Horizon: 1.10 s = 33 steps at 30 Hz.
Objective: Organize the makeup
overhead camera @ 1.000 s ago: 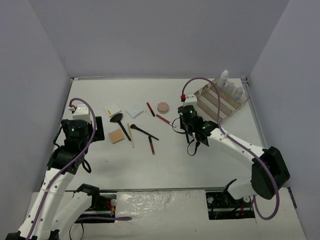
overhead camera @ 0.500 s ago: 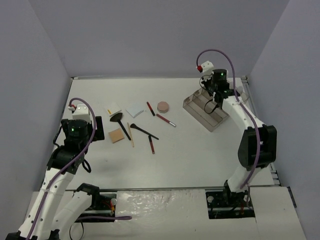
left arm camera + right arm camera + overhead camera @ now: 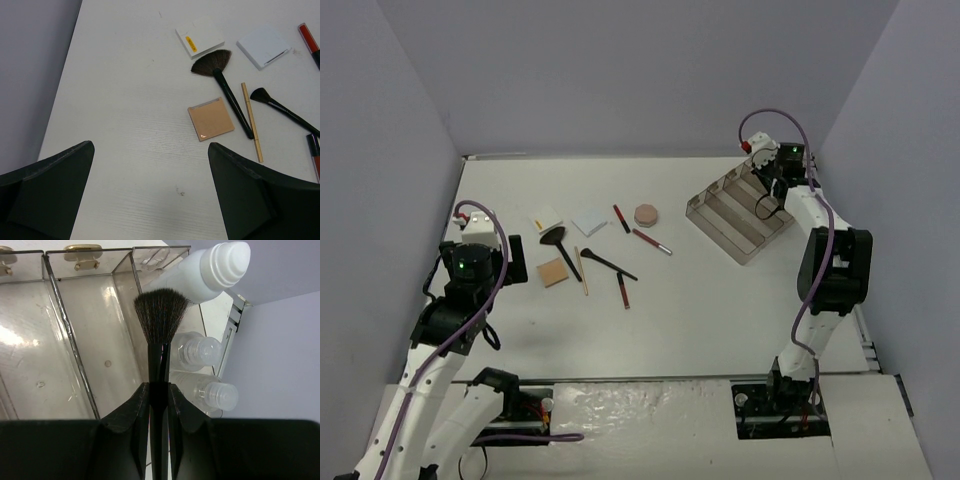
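Note:
My right gripper is shut on a black brush. The bristles point up over a compartment of the clear tray, beside the white-capped bottles. In the top view that gripper hangs over the tray's back right. The rest of the makeup lies mid-table: a fan brush, a second brush, a wooden pencil, a tan pad, a white pad, a pale-blue pad, red pencils and a pink compact. My left gripper is open above bare table, near and left of the tan pad.
The tray stands at the back right, close to the table's right edge and the side wall. A large bottle lies at the tray's far end. The left wall runs close beside my left gripper.
The right arm has swung from the middle of the table up to the tray's back right corner, carrying the brush. The left arm has barely moved.

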Tool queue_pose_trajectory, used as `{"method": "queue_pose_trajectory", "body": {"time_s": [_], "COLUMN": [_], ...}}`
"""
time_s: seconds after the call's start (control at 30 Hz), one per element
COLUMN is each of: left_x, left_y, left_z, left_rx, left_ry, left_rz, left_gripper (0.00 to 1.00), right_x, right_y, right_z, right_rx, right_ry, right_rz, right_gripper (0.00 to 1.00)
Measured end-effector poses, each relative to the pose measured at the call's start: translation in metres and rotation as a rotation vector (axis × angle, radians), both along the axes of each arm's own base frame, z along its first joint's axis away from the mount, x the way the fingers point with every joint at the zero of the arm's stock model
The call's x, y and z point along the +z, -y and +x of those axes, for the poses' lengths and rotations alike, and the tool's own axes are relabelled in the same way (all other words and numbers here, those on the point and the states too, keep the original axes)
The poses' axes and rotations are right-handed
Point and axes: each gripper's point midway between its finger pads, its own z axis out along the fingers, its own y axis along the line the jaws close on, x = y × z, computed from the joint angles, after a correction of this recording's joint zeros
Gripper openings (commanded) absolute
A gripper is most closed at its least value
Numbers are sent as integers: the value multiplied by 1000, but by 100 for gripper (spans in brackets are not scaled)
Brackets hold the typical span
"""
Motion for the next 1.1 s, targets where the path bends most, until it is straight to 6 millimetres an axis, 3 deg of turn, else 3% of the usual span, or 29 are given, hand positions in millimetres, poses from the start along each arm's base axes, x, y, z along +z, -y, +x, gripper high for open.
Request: {"method": "queue_pose_trajectory", "body": {"time_s": [0.27, 0.43, 0.7, 0.8, 0.9, 1.03, 1.1], "left_x": [0, -2, -3, -3, -2, -2, -2], "left_y": [0, 0, 0, 0, -1, -2, -2], "left_z": [0, 1, 1, 1, 1, 1, 1], "left_rx": [1, 1, 3, 3, 4, 8, 9], "left_ry": [-2, -8, -12, -12, -10, -7, -7], "left_rz": [1, 2, 4, 3, 3, 2, 3], "left_gripper": [97, 97, 97, 97, 97, 97, 97], "right_x": [-43, -67, -51, -26, 25, 103, 133], "right_y": [3, 0, -5, -12, -36, -103, -148], "right_z": [10, 10, 15, 14, 12, -3, -17], "right_rx": [26, 39, 44, 40, 58, 142, 196], "right_ry": [-47, -89, -43, -4, 87, 231, 281], "right_rz": [1, 14, 39, 55, 79, 152, 217], "right_gripper": [11, 41, 66, 70, 72, 75, 77]}}
